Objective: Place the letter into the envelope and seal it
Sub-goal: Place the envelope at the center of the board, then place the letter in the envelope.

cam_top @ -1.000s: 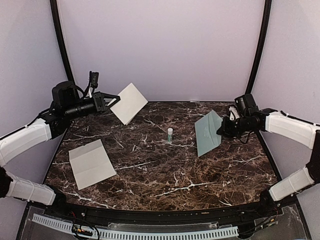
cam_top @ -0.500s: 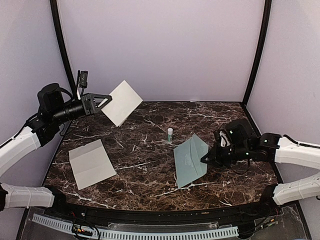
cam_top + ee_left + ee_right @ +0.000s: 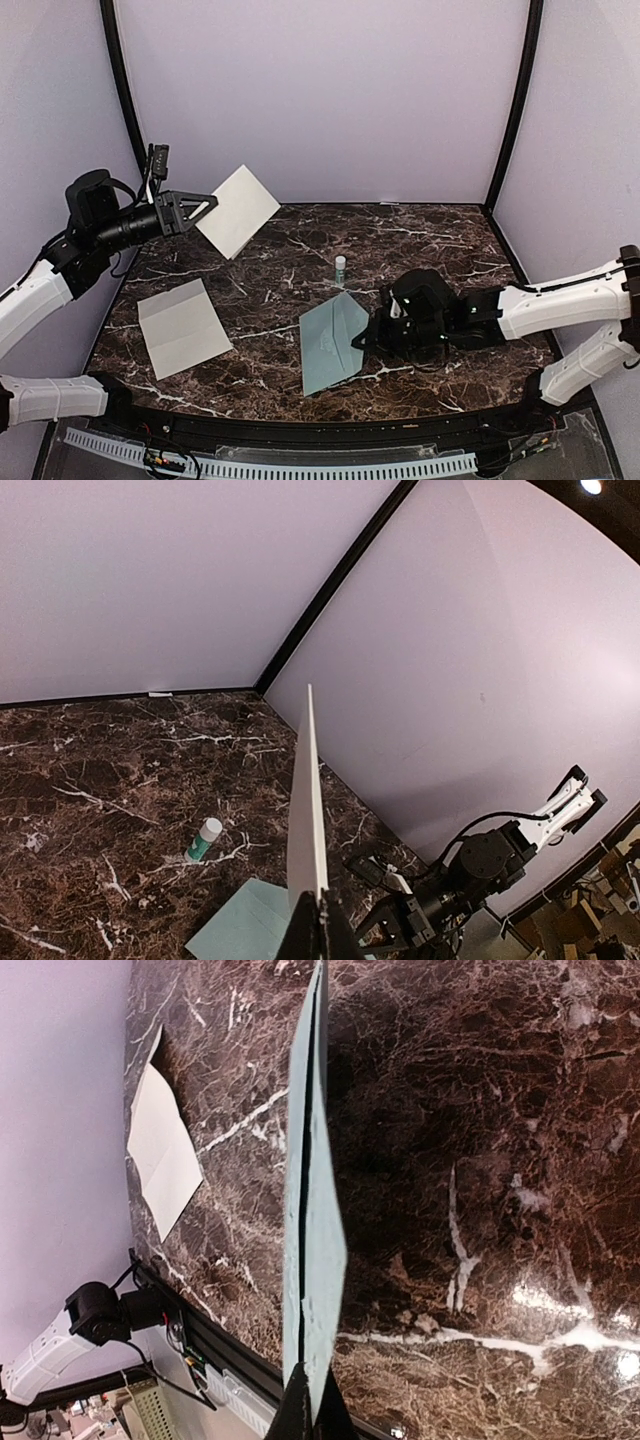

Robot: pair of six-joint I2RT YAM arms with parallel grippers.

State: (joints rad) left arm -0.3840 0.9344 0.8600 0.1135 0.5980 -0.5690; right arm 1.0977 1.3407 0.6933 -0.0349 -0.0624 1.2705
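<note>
While left gripper clamps letter aloft and right gripper pinches envelope, insertion and sealing are both outstanding.

Showing edge-on only in the holding gripper's wrist view, faces hiding there: envelope and sheet. Bottom edges are cutting off right gripper and left gripper. Label on glue stick is reading too small.

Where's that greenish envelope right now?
In the overhead view, the envelope is near the front middle of the table, pinched at its right edge by the right hand, with the small glue stick standing just behind it.
</note>
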